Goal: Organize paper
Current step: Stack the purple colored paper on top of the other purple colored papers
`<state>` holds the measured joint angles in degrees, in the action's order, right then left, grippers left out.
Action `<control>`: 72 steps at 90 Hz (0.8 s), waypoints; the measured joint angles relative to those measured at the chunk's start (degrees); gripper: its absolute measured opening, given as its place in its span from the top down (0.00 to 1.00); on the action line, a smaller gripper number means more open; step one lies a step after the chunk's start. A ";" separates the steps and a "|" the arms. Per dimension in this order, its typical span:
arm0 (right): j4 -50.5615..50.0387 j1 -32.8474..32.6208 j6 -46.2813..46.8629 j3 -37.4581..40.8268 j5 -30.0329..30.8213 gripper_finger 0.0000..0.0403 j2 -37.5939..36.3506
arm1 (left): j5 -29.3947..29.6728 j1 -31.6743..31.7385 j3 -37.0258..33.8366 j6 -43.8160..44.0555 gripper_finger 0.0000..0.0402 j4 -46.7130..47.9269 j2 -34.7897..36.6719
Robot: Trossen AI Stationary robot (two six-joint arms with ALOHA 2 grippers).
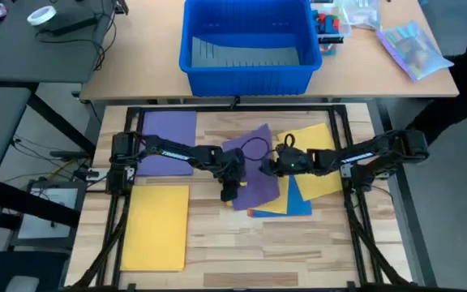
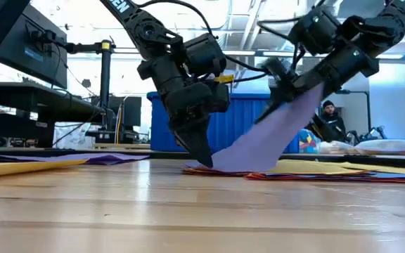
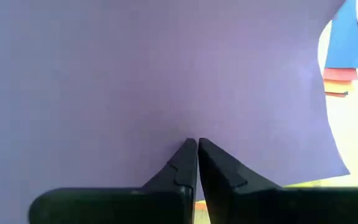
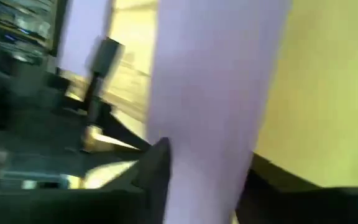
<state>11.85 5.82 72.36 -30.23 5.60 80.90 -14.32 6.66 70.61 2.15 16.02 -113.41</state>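
Right pincer (image 2: 280, 90) on lifted purple sheet (image 2: 262, 144) edge

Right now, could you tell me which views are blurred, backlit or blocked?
Right wrist view: smeared, the purple sheet soft across it. Left wrist view: sharp, but that sheet fills nearly all of it behind the left gripper. Low view: bright background leaves both arms dark. High view: evenly lit and clear.

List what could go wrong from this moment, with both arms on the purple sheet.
The right gripper holds one edge of the purple sheet lifted, while the left gripper, fingers together, presses its low end onto the mixed pile. If the two arms move apart, the sheet could crease or tear. Dragging it may also shift the yellow sheet and the others underneath.
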 joint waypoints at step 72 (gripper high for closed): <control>4.80 5.40 -7.07 -20.30 -2.59 1.00 4.87 | 12.45 9.00 0.04 18.87 1.00 37.98 48.84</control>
<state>16.65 11.21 65.28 -50.53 3.01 85.77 -1.87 15.65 70.65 21.03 54.00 -64.56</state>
